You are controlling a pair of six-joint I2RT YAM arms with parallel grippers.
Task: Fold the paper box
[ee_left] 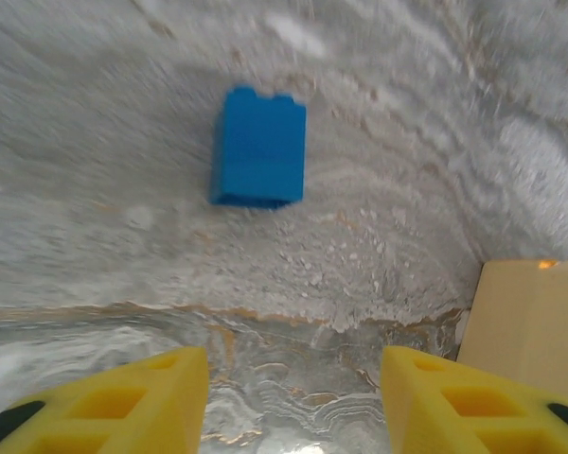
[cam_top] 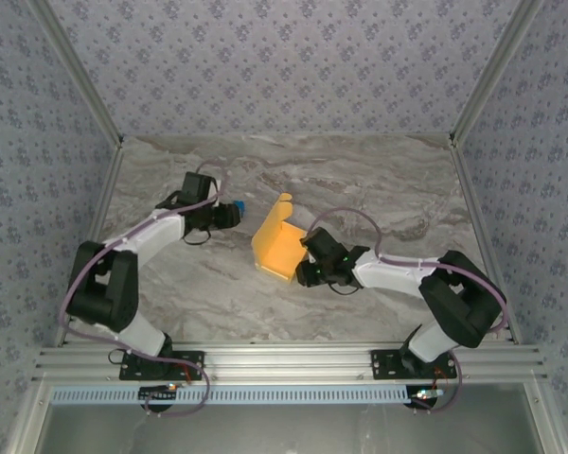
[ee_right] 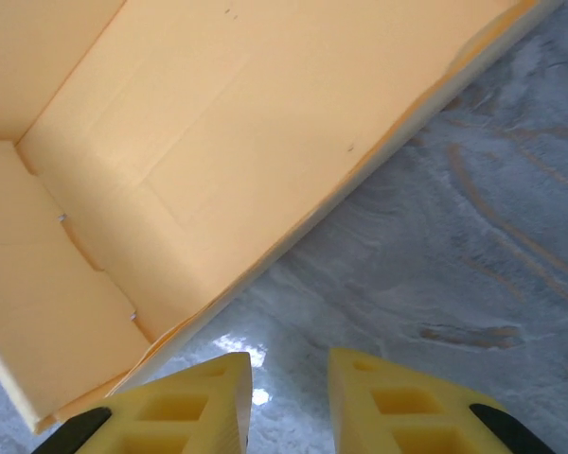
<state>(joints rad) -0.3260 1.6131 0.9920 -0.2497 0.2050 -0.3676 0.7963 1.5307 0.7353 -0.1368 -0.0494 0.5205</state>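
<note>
The paper box (cam_top: 276,244) is yellow-orange card, partly folded, with walls standing up at the middle of the marble table. In the right wrist view its open inside (ee_right: 218,142) lies up and to the left. My right gripper (cam_top: 310,257) sits at the box's right side. Its yellow fingers (ee_right: 290,378) stand a narrow gap apart over bare table, just off the box's near edge, with nothing between them. My left gripper (cam_top: 229,214) is left of the box, open (ee_left: 293,383) and holding nothing. The box's edge (ee_left: 535,326) shows beside its right finger.
A small blue block (ee_left: 258,147) lies on the table just ahead of the left gripper, and it appears as the blue block (cam_top: 241,205) between that gripper and the box. Aluminium rails (cam_top: 104,189) border the table left and right.
</note>
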